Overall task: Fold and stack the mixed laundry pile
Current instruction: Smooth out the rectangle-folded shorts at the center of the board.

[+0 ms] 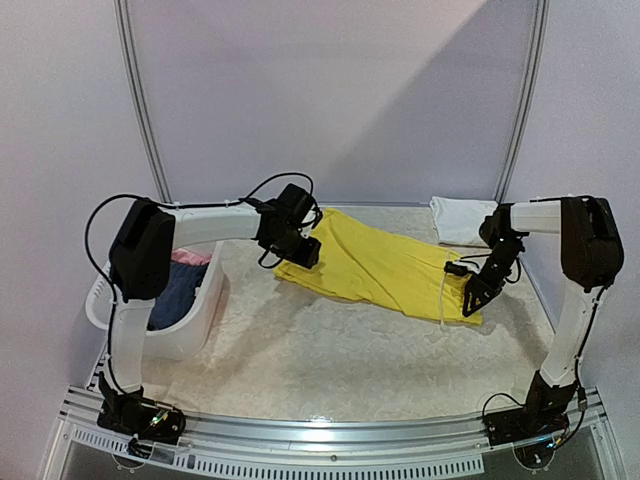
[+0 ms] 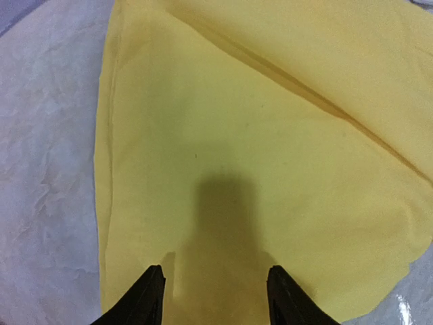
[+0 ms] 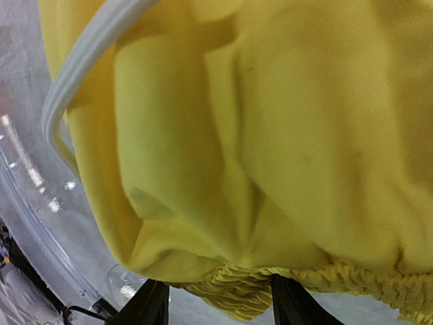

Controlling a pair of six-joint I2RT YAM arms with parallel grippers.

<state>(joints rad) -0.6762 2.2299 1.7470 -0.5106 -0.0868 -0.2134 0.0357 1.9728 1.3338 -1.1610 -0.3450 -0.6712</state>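
Observation:
The yellow shorts (image 1: 375,262) lie spread flat across the middle of the table. My left gripper (image 1: 303,250) is open just above their left end; in the left wrist view its jaws (image 2: 215,274) stand wide apart over smooth yellow cloth (image 2: 270,135) and hold nothing. My right gripper (image 1: 473,298) is at the shorts' right end. In the right wrist view its jaws (image 3: 218,298) are apart, with the gathered elastic waistband (image 3: 237,288) bunched between them and the white drawstring (image 3: 67,88) looping at the left. A folded white T-shirt (image 1: 460,218) lies at the back right.
The white slotted basket (image 1: 195,315) stands at the left edge, with a dark navy piece (image 1: 178,290) and a pink piece (image 1: 190,257) inside. The table's right edge is close behind my right gripper.

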